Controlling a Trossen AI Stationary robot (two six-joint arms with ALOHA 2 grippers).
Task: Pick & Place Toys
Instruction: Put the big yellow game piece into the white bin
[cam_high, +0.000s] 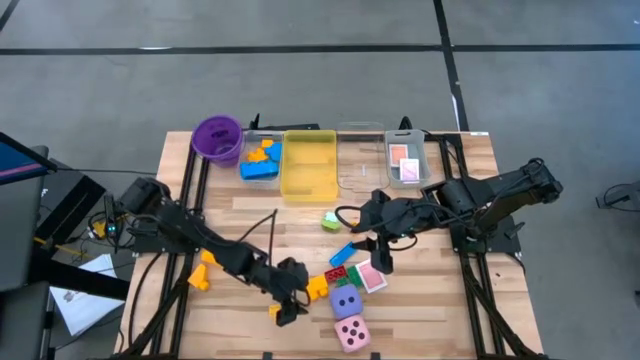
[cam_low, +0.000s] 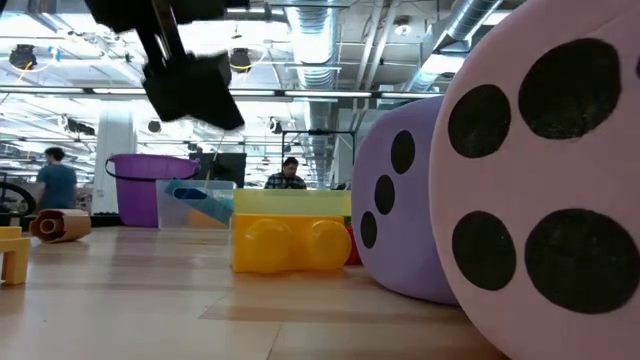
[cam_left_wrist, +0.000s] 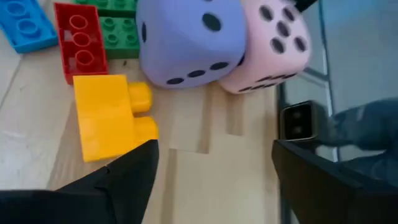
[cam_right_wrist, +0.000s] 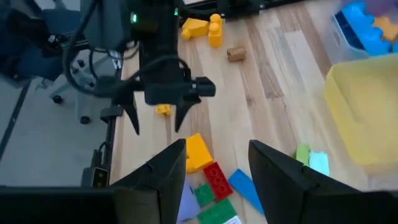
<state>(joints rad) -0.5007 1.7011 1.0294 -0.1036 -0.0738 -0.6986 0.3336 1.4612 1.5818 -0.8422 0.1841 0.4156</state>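
Left gripper (cam_high: 291, 297) hangs with its fingers spread and nothing between them, just beside the yellow brick (cam_high: 317, 287) — that brick is the landmark. Touching its far side lie a red brick (cam_high: 336, 273) and green brick (cam_high: 352, 274); the purple die (cam_high: 346, 302) sits just beside it, the pink die (cam_high: 352, 333) beyond. Right gripper (cam_high: 385, 250), jaws narrowly parted and empty, hovers near the blue brick (cam_high: 342, 254) past the red one
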